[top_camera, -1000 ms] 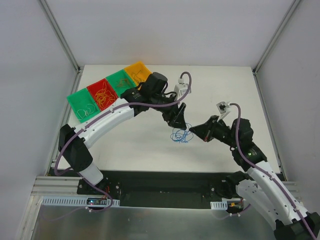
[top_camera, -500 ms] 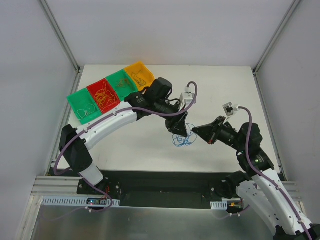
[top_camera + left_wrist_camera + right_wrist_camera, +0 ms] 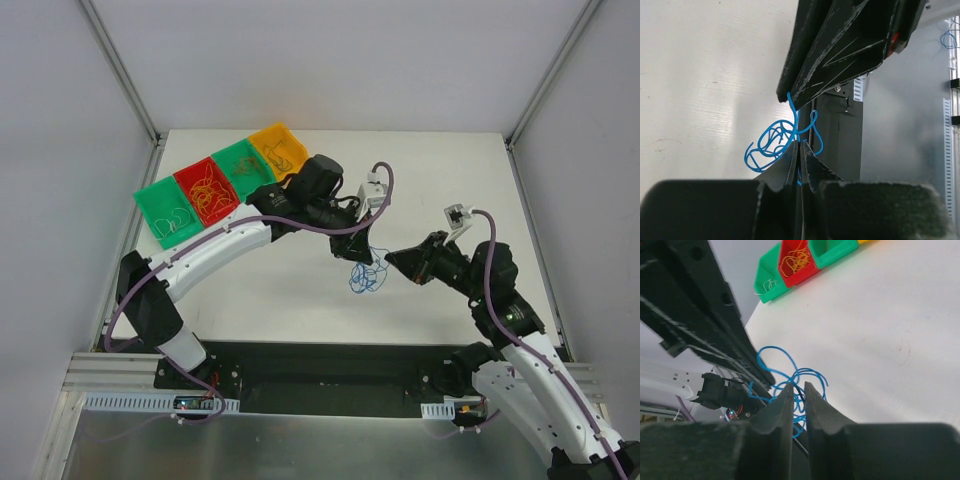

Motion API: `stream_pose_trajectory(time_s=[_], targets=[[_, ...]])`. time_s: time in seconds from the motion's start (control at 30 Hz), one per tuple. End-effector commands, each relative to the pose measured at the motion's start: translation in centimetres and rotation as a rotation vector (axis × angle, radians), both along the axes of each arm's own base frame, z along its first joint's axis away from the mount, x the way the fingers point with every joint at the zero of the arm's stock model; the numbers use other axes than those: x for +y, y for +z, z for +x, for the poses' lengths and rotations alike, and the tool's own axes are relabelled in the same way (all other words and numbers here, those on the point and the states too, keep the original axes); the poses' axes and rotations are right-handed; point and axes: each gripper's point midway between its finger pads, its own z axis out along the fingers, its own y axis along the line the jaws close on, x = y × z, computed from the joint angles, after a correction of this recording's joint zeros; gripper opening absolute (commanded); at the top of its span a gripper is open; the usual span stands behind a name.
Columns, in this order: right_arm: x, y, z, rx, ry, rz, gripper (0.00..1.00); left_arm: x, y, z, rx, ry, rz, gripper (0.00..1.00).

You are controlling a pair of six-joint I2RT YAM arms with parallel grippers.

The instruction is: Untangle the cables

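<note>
Quick count from where I'm standing: two arms, two grippers, four bins, and one little tangle of cables.

The bins sit in a slanted row on the white table (image 3: 450, 200): a green bin (image 3: 165, 212) on the end, then a red bin (image 3: 205, 190), a second green bin (image 3: 240, 165) and an orange bin (image 3: 278, 146). That's two green, one red and one orange. The red one has a heap of yellow and orange wire in it. The other three have a few thin strands each, too small for me to count.

The blue cables (image 3: 362, 276) are a single loose clump, blue only as far as I can see. It's well apart from the row of bins, out past the orange end and on the side toward the arm bases. It's not touching the table but hanging well above it.

The left gripper (image 3: 799, 146) is right over the clump, reaching out from the bins' side. Its two fingers are squeezed nearly together with a blue strand running in between them, so it has the clump pinched.

The right gripper (image 3: 799, 389) comes at the clump from the side away from the bins, tips almost meeting the left one. Its two fingers are only a narrow slit apart, with blue loops right at the tips. I can't tell whether a strand is actually caught in there.

Each arm has one thick purple cable along it, so two in all.
</note>
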Motion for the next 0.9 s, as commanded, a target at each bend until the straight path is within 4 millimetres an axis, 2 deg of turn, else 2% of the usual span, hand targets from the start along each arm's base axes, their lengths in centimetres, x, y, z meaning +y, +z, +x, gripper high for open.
stream_pose_trajectory(time_s=[0.0, 0.03, 0.13, 0.17, 0.23, 0.37, 0.47, 0.57, 0.73, 0.87], targets=[[-0.6, -1.8, 1.4, 0.041, -0.065, -0.058, 0.21, 0.3, 2.6, -0.1, -0.072, 0.048, -0.043, 0.00], [-0.7, -2.4, 1.5, 0.054, -0.071, -0.070, 0.26, 0.3, 2.8, 0.0, -0.080, 0.066, -0.045, 0.00], [0.5, -3.0, 1.3, 0.065, -0.005, -0.040, 0.52, 0.3, 3.3, 0.4, -0.075, 0.109, -0.054, 0.00], [0.9, -3.1, 1.1, 0.070, 0.017, -0.024, 0.55, 0.3, 3.3, 0.3, -0.069, 0.113, -0.055, 0.00], [1.3, -2.7, 1.2, 0.060, 0.027, 0.009, 0.58, 0.2, 3.2, 0.6, -0.070, 0.125, -0.051, 0.00], [0.0, -2.4, 1.7, 0.023, -0.052, -0.016, 0.59, 0.3, 2.7, 1.4, -0.081, 0.172, -0.027, 0.00], [-1.6, -3.1, 1.1, 0.031, -0.107, -0.088, 0.62, 0.5, 2.5, 2.0, -0.090, 0.210, -0.013, 0.00], [-2.0, -3.1, -0.2, 0.018, -0.081, -0.108, 0.63, 0.5, 2.1, 2.5, -0.093, 0.239, 0.007, 0.00], [-0.5, -0.8, -1.2, -0.068, 0.024, -0.029, 0.65, 0.3, 1.8, 2.5, -0.065, 0.237, 0.023, 0.00], [0.6, -0.2, 0.3, -0.090, 0.024, 0.024, 0.65, 0.2, 2.2, 1.9, -0.049, 0.206, 0.007, 0.00]])
